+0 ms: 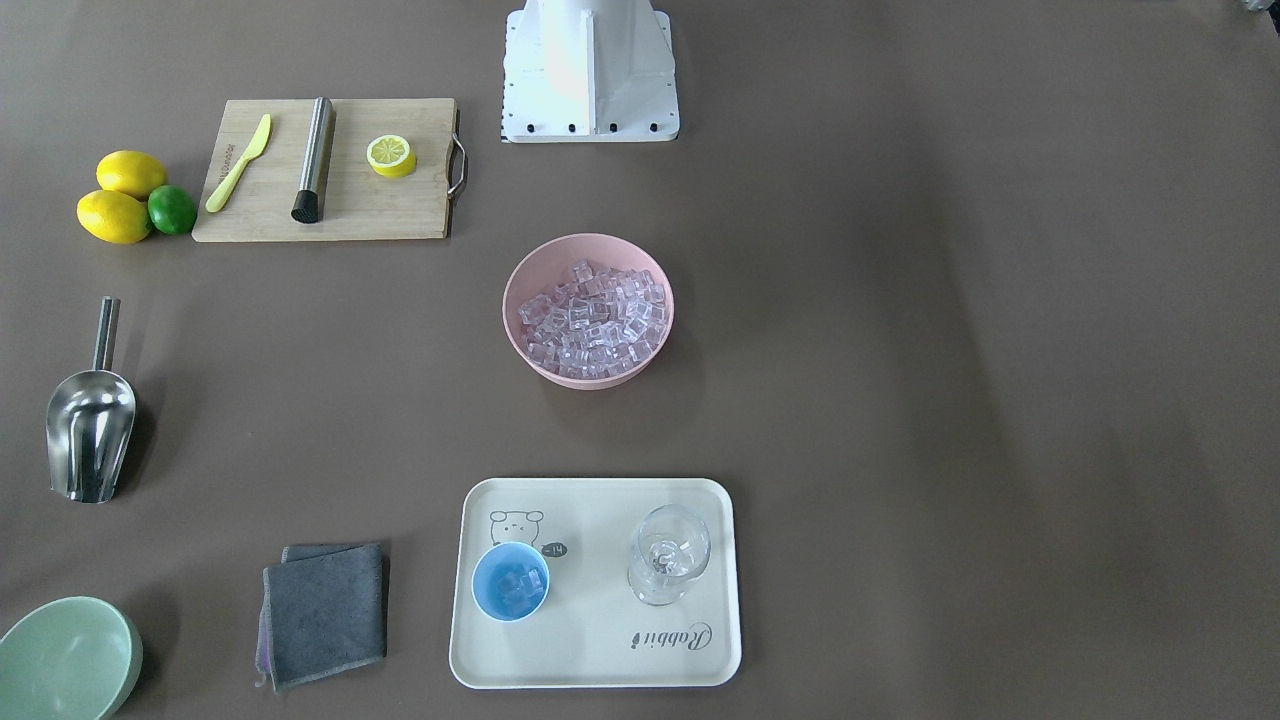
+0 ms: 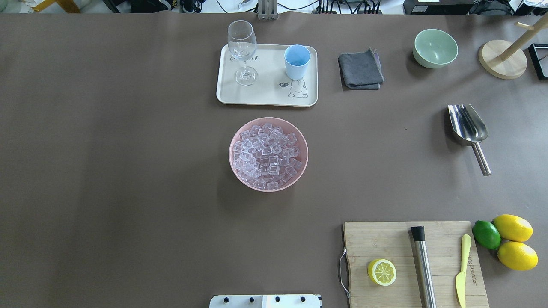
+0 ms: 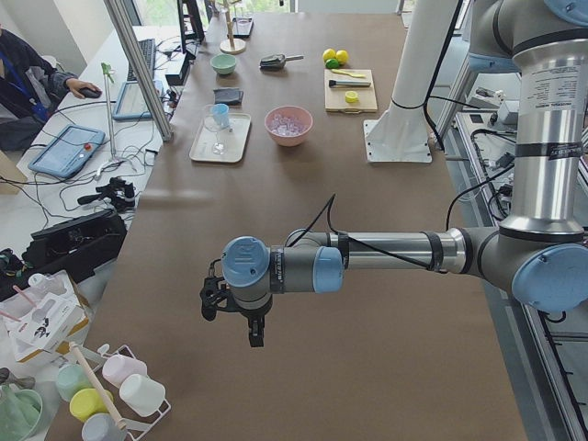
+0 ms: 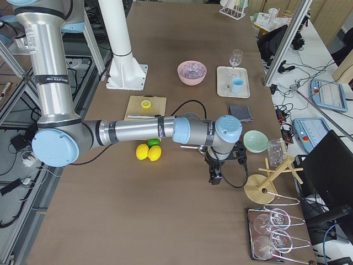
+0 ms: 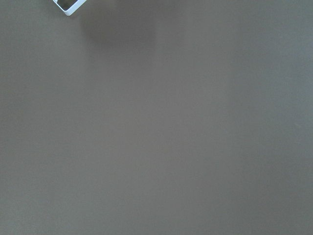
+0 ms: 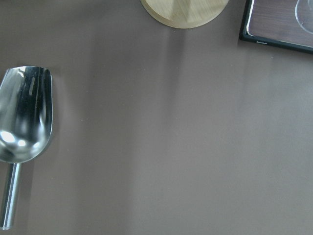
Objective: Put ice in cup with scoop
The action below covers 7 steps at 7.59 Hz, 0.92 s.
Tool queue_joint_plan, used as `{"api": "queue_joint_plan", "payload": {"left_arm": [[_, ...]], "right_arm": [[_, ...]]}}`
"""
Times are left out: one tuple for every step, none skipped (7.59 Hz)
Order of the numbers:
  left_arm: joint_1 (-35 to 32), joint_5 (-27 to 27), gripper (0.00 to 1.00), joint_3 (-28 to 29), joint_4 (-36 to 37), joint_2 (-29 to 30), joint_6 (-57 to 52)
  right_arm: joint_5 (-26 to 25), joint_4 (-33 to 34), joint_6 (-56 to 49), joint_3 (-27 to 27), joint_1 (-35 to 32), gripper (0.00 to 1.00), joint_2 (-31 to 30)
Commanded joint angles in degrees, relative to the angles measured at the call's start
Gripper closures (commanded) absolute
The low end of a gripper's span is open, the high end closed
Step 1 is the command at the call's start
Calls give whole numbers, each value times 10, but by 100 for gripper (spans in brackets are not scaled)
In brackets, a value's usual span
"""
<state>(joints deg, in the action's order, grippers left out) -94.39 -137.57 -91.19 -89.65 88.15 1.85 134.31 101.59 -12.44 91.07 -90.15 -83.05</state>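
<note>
right claw [image 4: 214, 176] hangs near the green bowl [image 4: 255, 141].

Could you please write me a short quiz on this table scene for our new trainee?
1. True or false: the scoop lies on the cutting board.
2. Most of the ice sits in: A) the pink bowl, B) the green bowl, C) the scoop.
3. Fill in: the cup stands on the ____, next to the stemmed glass.
Key: 1 false, it lies on the bare table; 2 A; 3 tray.
</note>
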Motion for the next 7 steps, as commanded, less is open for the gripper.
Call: {"api": "queue_joint_plan", "payload": {"left_arm": [[0, -1, 2, 0, 0, 0, 0], [0, -2, 2, 0, 0, 0, 0], [0, -1, 2, 0, 0, 0, 0], [0, -2, 2, 0, 0, 0, 0], [0, -2, 2, 1, 0, 0, 0], [0, -2, 2, 2, 0, 0, 0], [0, -2, 2, 3, 0, 0, 0]], "right_arm": [[-3, 0, -7, -6, -6, 0, -1], [-3, 1, -7, -6, -10, 0, -1], [-3, 1, -7, -6, -13, 0, -1], [-3, 4, -7, -6, -14, 0, -1], [-3, 4, -7, -6, -16, 0, -1], [-3, 4, -7, -6, -20, 0, -1], [-3, 4, -7, -7, -24, 0, -3]]}}
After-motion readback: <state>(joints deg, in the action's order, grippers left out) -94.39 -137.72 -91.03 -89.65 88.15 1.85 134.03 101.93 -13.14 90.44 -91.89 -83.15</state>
